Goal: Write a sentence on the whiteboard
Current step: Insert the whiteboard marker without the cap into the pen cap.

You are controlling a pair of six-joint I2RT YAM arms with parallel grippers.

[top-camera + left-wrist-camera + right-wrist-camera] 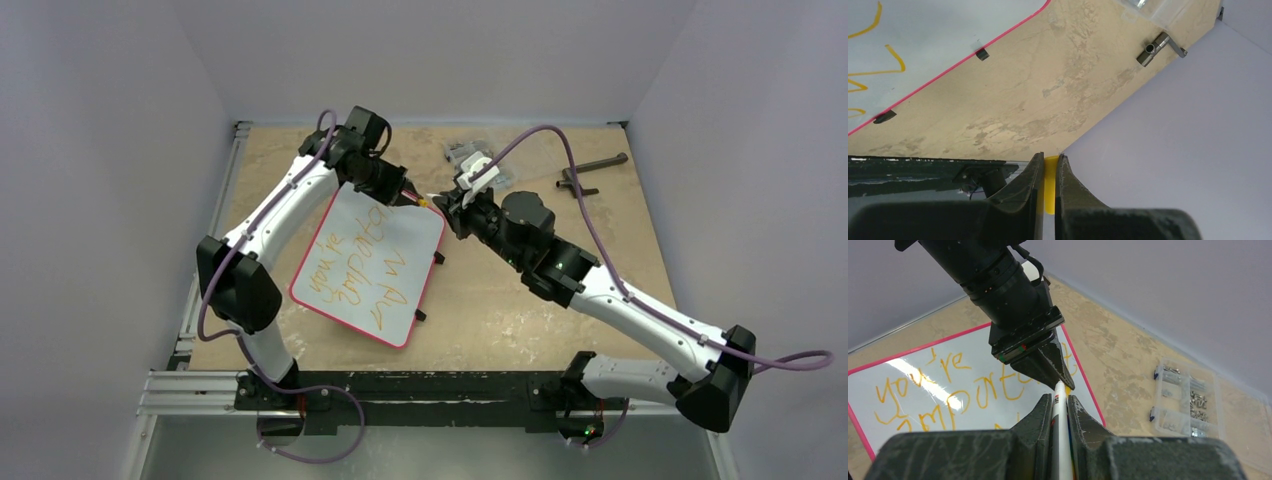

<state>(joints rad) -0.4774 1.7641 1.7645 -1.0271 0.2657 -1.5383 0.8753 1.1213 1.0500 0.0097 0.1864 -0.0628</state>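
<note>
My right gripper (1060, 399) clenches the white marker (1060, 440); my left gripper (1050, 157) pinches its yellow end (1050, 185) near the whiteboard (402, 292) corner.

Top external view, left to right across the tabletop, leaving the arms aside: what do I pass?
whiteboard → clear parts box → dark metal T-handle tool

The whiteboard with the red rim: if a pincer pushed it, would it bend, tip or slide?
Probably stiff: the whiteboard lies flat with straight edges and no sag. Being thin and flat on the wooden table, it would likely slide rather than tip. Its small black tabs might drag a little.
</note>
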